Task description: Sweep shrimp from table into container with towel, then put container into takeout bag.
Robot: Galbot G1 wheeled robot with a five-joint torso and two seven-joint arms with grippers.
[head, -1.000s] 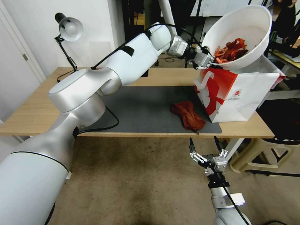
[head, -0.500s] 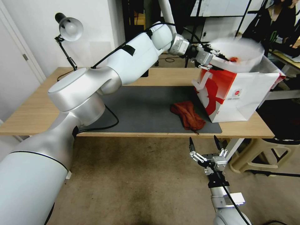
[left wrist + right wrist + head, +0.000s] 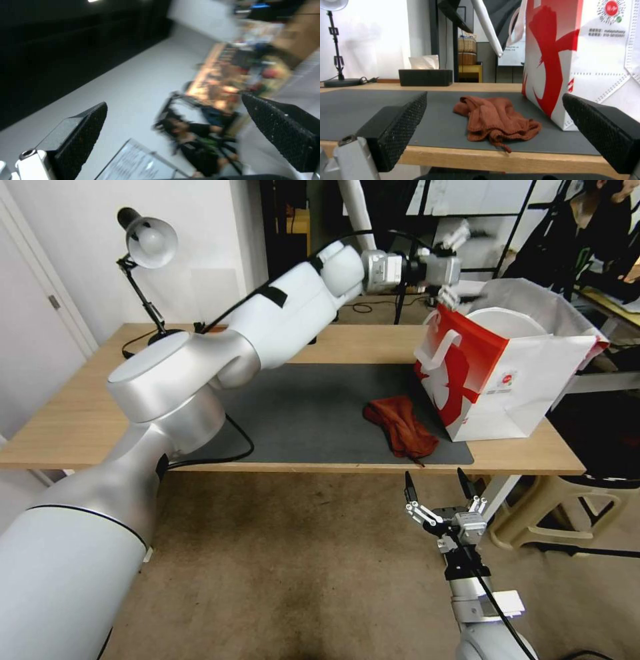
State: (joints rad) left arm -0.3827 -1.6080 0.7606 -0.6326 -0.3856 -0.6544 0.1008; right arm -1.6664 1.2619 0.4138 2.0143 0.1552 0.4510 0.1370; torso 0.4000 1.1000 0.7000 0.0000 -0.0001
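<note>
Container (image 3: 508,321) in bag (image 3: 507,380), below left claw (image 3: 452,265)

We see our right end effector (image 3: 493,135) with its fingers (image 3: 398,125) spread wide, level with the table (image 3: 460,156) edge. On the grey mat (image 3: 370,107) the towel (image 3: 495,120) lies crumpled just beside the upright takeout bag (image 3: 573,62). A black tissue box (image 3: 425,77) and lamp (image 3: 335,50) stand behind.

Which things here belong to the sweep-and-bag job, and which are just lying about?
Job:
takeout bag standing on the table
container, down in the bag's mouth
towel, crumpled on the mat
left gripper, open above the bag
right gripper, open in front of the table's edge

Lying about:
desk lamp
black tissue box
</note>
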